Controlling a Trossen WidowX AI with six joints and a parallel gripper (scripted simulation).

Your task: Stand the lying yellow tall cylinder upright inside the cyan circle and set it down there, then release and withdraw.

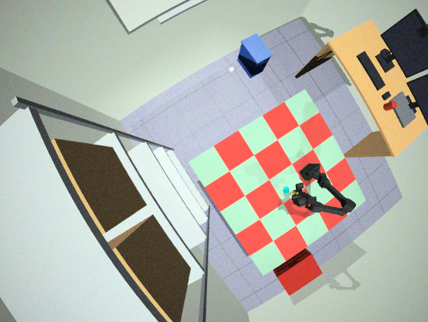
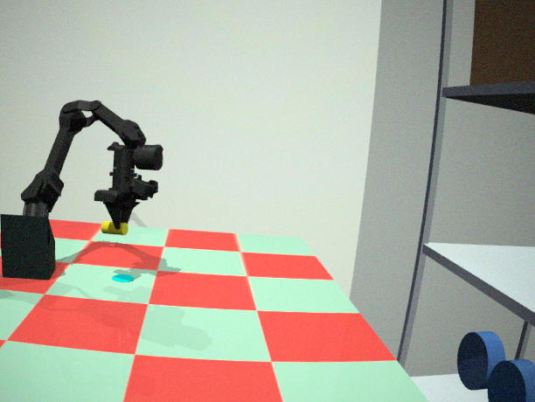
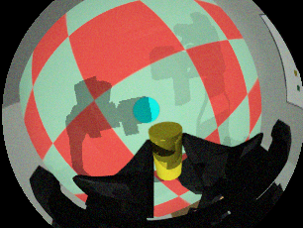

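Observation:
The yellow tall cylinder [image 1: 294, 192] [image 2: 107, 227] [image 3: 168, 172] is held sideways, its long axis roughly level, above the checkered surface. My gripper [image 2: 118, 225] [image 3: 166, 139] points down and is shut on the cylinder, with one finger on each side of it in the wrist view. The cyan circle [image 1: 286, 190] [image 2: 122, 278] [image 3: 146, 110] lies flat on a pale green square, with nothing standing on it. In the wrist view it shows just beyond the cylinder's near end, partly in the arm's shadow. The cylinder is beside the circle in the top view, not over it.
The red and green checkered surface [image 1: 253, 129] [image 2: 205, 323] lies under the arm. A red box [image 1: 300, 274] is at its lower edge in the top view. A wooden desk [image 1: 353, 59], a blue bin [image 1: 257, 49] and a large shelf unit [image 1: 155, 224] stand around it.

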